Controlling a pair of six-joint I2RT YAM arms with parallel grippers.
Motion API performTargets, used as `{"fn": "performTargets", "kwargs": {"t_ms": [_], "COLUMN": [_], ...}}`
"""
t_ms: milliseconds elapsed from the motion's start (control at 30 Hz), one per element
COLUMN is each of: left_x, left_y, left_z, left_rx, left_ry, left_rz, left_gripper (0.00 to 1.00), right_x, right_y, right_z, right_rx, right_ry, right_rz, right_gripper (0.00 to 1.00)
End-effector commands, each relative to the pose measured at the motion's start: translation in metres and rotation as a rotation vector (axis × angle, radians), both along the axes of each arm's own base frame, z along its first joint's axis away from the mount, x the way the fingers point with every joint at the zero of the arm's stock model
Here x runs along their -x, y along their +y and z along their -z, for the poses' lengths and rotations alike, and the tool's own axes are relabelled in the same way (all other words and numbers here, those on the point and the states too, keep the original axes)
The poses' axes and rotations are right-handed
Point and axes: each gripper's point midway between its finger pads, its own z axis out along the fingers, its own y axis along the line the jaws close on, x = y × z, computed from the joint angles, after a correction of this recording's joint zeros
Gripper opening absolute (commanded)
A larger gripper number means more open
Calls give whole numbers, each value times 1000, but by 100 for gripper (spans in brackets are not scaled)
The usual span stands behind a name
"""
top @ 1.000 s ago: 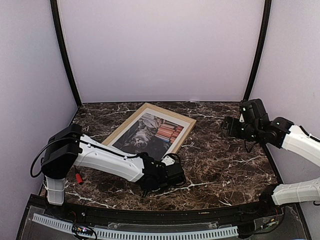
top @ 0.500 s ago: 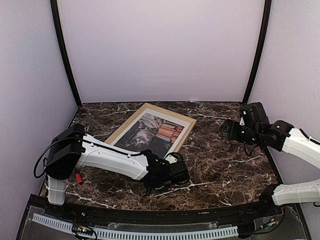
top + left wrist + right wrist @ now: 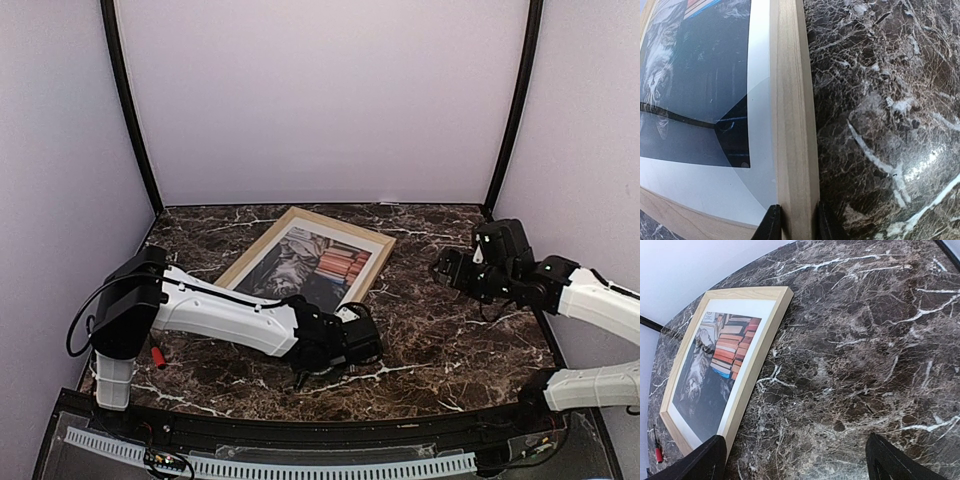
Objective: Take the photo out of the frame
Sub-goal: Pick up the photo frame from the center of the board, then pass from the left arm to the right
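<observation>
The frame, of thin light wood, lies on the marble table left of centre with the photo of a tabby cat and red-orange books inside it. My left gripper is shut on the frame's right rail near its near corner. In the left wrist view both black fingertips pinch the wooden rail, with the photo to its left. My right gripper hovers open to the right of the frame. In its wrist view the frame and the photo lie to the left of the wide-apart fingers.
A small red-handled tool lies by the left arm's base, also seen as a red tool in the right wrist view. Pale walls and black corner posts close in the table on three sides.
The right arm has swung down and to the left, closer to the frame. The left gripper and the frame's near corner have shifted slightly to the right.
</observation>
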Motion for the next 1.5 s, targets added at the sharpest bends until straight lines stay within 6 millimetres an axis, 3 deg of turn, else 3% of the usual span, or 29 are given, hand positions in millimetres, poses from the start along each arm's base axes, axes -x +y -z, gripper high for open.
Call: {"fn": "performTargets", "kwargs": {"t_ms": [0, 400, 700, 933, 1300, 1467], "left_x": [-4, -2, -1, 2, 7, 9], "left_y": [-29, -47, -57, -67, -87, -93], "left_z": [-58, -80, -102, -107, -130, -136], "left_rx": [152, 222, 266, 309, 399, 426], "left_ry": [-45, -32, -37, -16, 10, 17], "left_rz": [40, 87, 120, 140, 174, 185], "left_gripper": [0, 0, 0, 0, 0, 0], "right_x": [-7, -15, -23, -28, -42, -51], "right_y": [24, 68, 85, 90, 78, 79], "right_z": [0, 12, 29, 37, 56, 54], "right_rx": [-148, -489, -593, -628, -707, -788], "right_ry": [0, 53, 101, 111, 123, 121], "right_rz": [-54, -125, -136, -151, -93, -89], "right_gripper": [99, 99, 98, 94, 89, 83]}}
